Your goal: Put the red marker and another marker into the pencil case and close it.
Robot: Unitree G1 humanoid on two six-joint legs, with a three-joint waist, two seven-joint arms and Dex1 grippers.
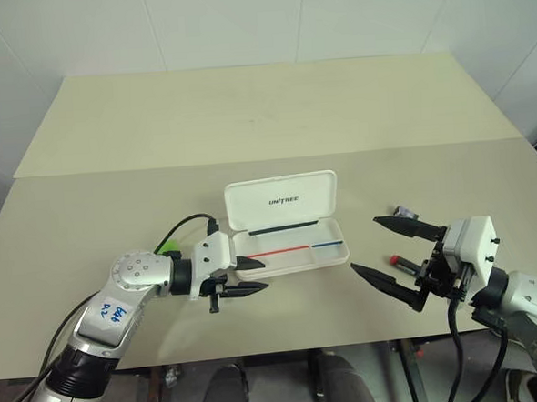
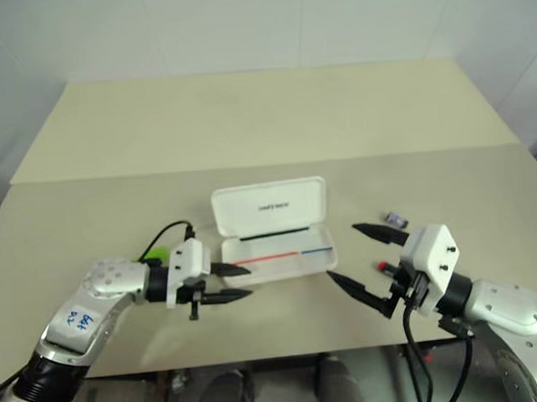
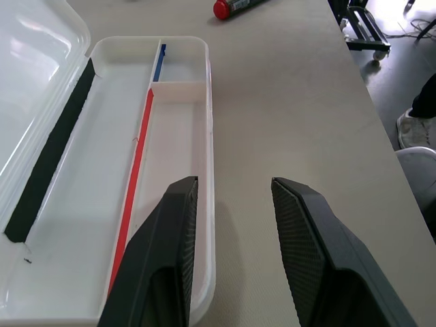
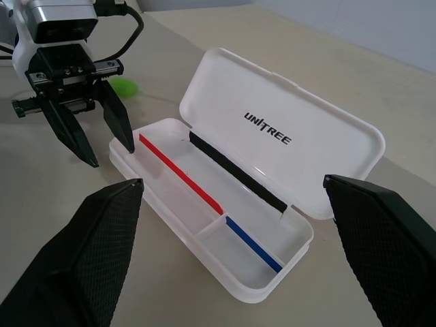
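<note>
Pencil case lid up, tray bare, ready for loading; left gripper jaws part-spread, empty, straddling near wall, likely steadying; right gripper jaws wide, empty, above red marker on surface

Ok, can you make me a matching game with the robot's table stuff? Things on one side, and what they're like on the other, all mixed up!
Things:
1. pencil case
2. red marker
3. green marker
4. right gripper

What they're like:
A. lying on the table between two black fingers
B. open, lid up, no markers inside
C. fingers spread wide
D. peeking out behind the left arm

Pairs: 1-B, 2-A, 3-D, 4-C
</note>
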